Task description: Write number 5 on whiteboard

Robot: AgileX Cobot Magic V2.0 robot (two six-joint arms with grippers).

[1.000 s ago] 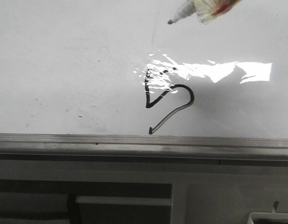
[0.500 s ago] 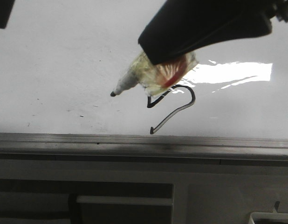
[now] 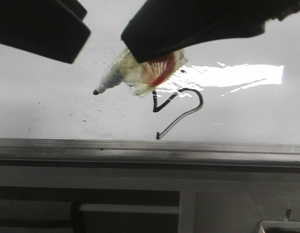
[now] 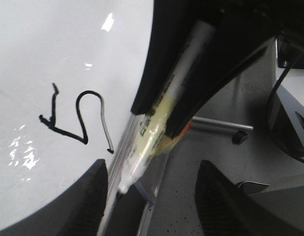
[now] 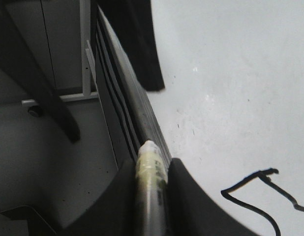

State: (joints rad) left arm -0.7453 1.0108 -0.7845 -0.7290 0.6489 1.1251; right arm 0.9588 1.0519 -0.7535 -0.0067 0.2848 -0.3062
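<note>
The right gripper (image 3: 155, 60) pinches the marker (image 3: 122, 75) w/ tip off the whiteboard (image 3: 53, 107), since the number 5 (image 3: 178, 112) looks done (left gripper (image 4: 149, 196) spread, holding nothing).

text: hand-drawn number 5 (image 3: 176, 112) | on: whiteboard (image 3: 53, 111) | other text: none legible

right end effector (image 3: 155, 60) clamped closed, left end effector (image 4: 149, 196) spread

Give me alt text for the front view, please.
A dark right pincer holds a tape-wrapped marker just above a glossy whiteboard, its tip left of a hand-drawn black number 5. Part of the left pincer shows at upper left.
</note>
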